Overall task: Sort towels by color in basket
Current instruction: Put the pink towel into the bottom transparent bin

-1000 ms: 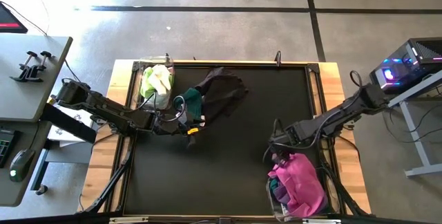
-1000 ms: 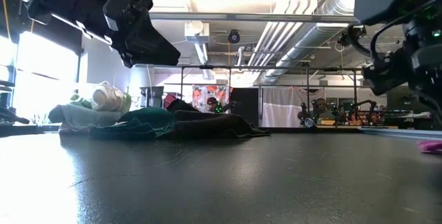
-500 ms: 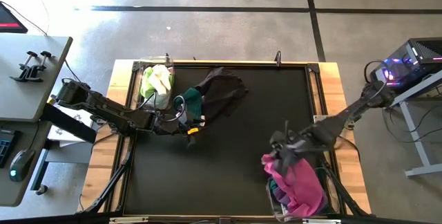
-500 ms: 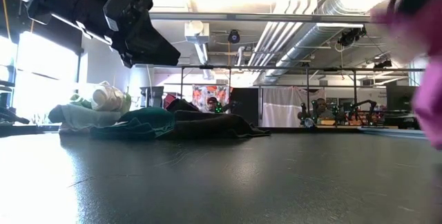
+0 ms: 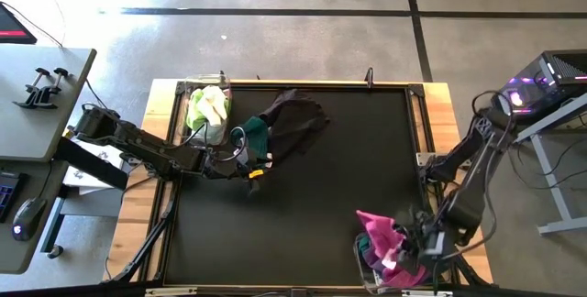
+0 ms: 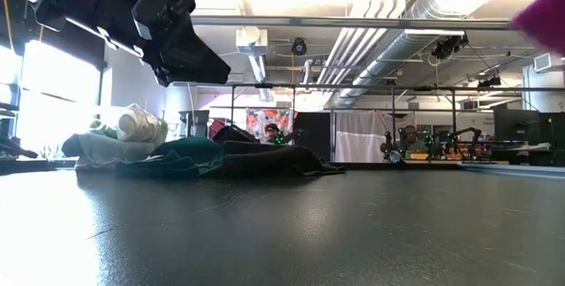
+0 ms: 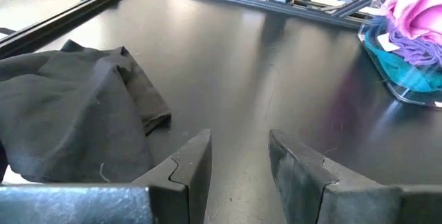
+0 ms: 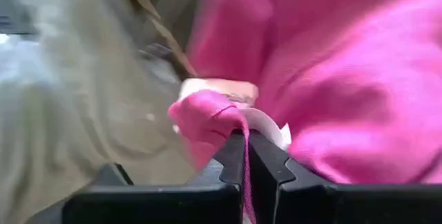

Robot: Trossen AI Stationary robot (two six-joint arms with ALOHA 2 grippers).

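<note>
My right gripper (image 5: 406,247) is over the clear basket (image 5: 363,262) at the table's near right corner, shut on a magenta towel (image 5: 378,230) that lies heaped in it over purple and teal cloth (image 7: 406,52). My left gripper (image 7: 239,156) hovers open above the mat's left half with nothing between its fingers. Just beyond it a black towel (image 5: 295,116) lies crumpled on the mat, partly over a dark teal-green towel (image 5: 257,136). A second clear basket (image 5: 194,87) at the far left holds lime green (image 5: 198,106) and cream-white (image 5: 215,103) towels. My right gripper pinches a bunched fold of the magenta towel (image 8: 222,117) between its two shut fingers (image 8: 266,160). A thin strip of the cloth runs back through the closed gap. The rest of the towel spreads over the basket's other cloths.
A raised metal frame (image 5: 303,84) edges the black mat, with wooden table margins (image 5: 463,233) outside it. The mat's middle (image 5: 321,205) holds nothing. Desks and equipment stand off both sides of the table.
My right gripper has shut on the magenta towel and swung from the basket's far rim toward the table's near right corner, drawing the cloth with it; the heap has shifted over the basket. The left arm has kept still.
</note>
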